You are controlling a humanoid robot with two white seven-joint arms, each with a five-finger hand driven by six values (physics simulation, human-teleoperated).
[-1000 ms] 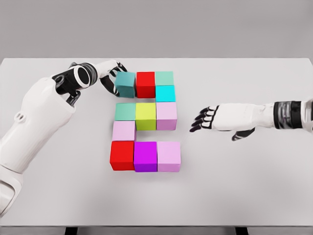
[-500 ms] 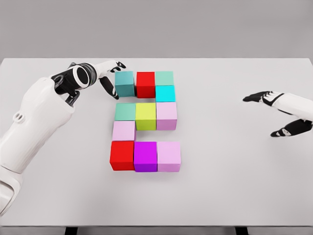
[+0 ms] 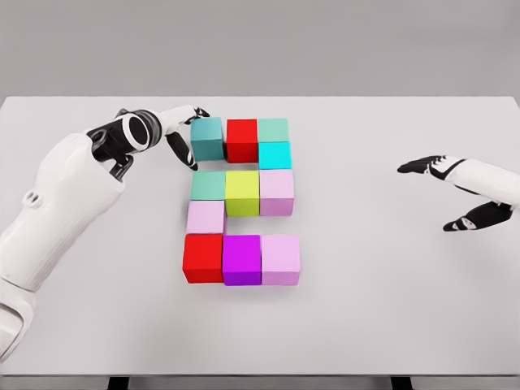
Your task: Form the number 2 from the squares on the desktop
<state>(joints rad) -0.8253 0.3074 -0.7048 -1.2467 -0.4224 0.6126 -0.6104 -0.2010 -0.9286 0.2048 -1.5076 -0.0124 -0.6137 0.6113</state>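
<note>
Coloured cubes lie on the white table (image 3: pixel 382 301) in the shape of a 2. The top row is a dark teal cube (image 3: pixel 207 138), a red cube (image 3: pixel 242 140) and a pale green cube (image 3: pixel 274 130), with a cyan cube (image 3: pixel 275 154) below its right end. The middle row is green (image 3: pixel 209 185), yellow-green (image 3: pixel 242 192) and pink (image 3: pixel 277 192). A pink cube (image 3: pixel 205 217) leads down to the bottom row of red (image 3: pixel 203 257), magenta (image 3: pixel 242 259) and pink (image 3: pixel 280 259). My left hand (image 3: pixel 183 134) is open, its fingers against the dark teal cube's left side. My right hand (image 3: pixel 447 191) hangs open at the far right, well away from the cubes.
My right hand has pulled back from beside the middle row to the far right edge. The dark teal cube has straightened against the red cube, and my left hand has barely moved.
</note>
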